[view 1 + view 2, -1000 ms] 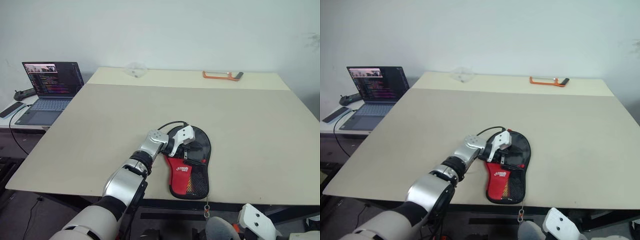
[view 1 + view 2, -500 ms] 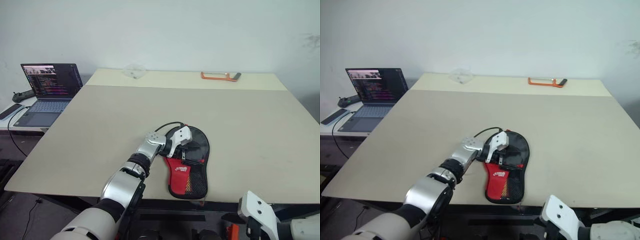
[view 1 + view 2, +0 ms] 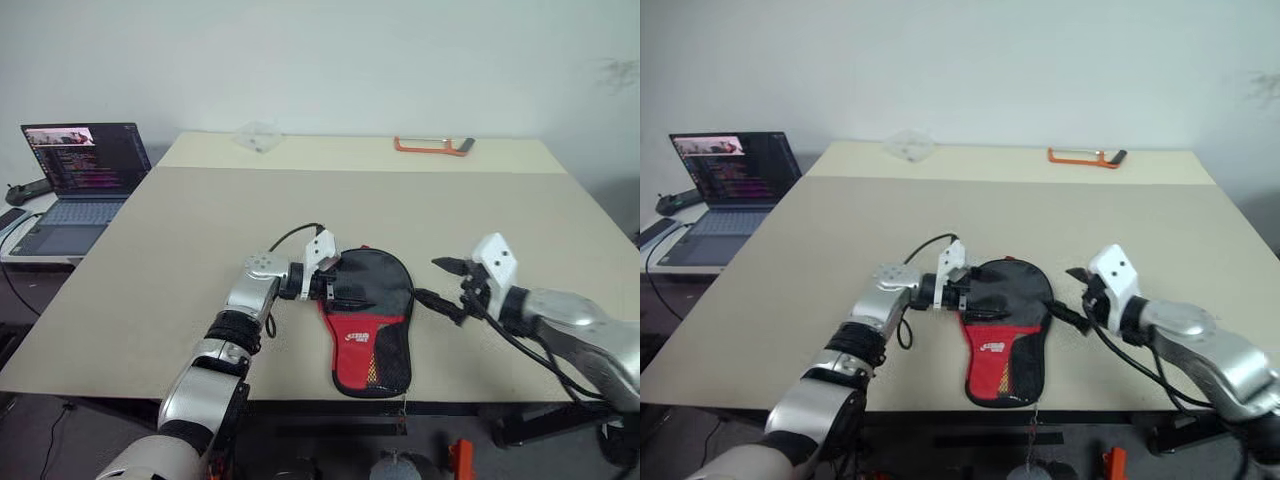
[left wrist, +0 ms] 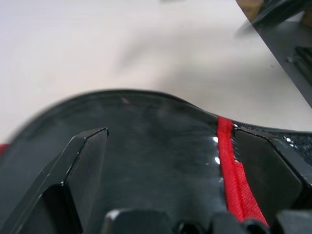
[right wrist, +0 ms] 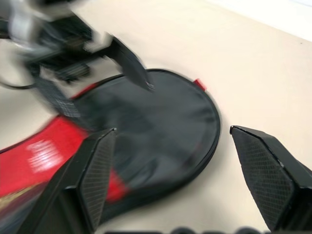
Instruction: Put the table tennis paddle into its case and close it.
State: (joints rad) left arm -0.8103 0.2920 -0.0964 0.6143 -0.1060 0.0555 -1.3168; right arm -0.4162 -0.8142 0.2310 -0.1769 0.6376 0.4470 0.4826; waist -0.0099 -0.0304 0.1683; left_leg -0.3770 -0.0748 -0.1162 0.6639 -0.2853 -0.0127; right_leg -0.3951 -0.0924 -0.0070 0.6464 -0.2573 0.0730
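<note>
The case [image 3: 368, 320] lies flat near the table's front edge, its round black end toward the far side and its red logo panel toward me. The paddle is hidden. My left gripper [image 3: 330, 285] hovers open at the left rim of the case's round end, pointing right. In the left wrist view its fingers [image 4: 87, 161] straddle the glossy black fabric [image 4: 146, 112] with red piping. My right gripper [image 3: 437, 282] is open just right of the case, pointing at it and apart from it. The right wrist view shows the case [image 5: 161, 117] between and beyond that gripper's fingertips [image 5: 173, 130].
An open laptop [image 3: 85, 165] sits on a side desk at the left. At the table's far edge lie an orange tool [image 3: 430, 146] and a clear plastic piece [image 3: 258, 137]. The table [image 3: 300, 210] ends just in front of the case.
My right arm has come up from below the table's front edge to the right of the case. My left gripper has drawn back left and up, off the case's top.
</note>
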